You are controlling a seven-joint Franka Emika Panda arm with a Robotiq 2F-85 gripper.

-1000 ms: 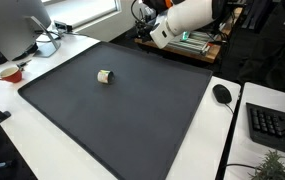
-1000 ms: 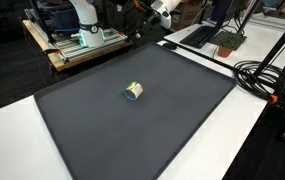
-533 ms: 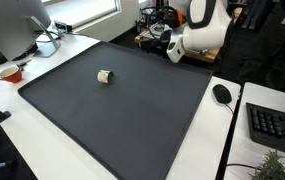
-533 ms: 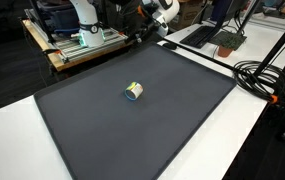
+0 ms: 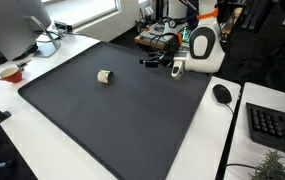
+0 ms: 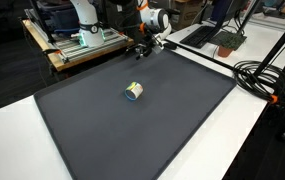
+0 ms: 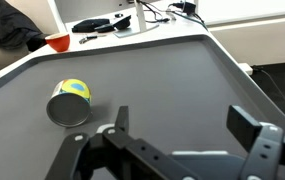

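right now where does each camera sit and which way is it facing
Exterior view: beside the mat, looks across it to the can; arm and gripper show.
Exterior view: high over a mat corner, looks down at the can; gripper shows behind it.
Wrist view: on the wrist, looks at the can; open gripper shows.
All three share the can and mat.

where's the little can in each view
Exterior view: can in the upper half, left of centre, on the dark mat.
Exterior view: can near the mat's middle.
Wrist view: can lower left, lying on its side.
Shared landmark: the dark mat under it.
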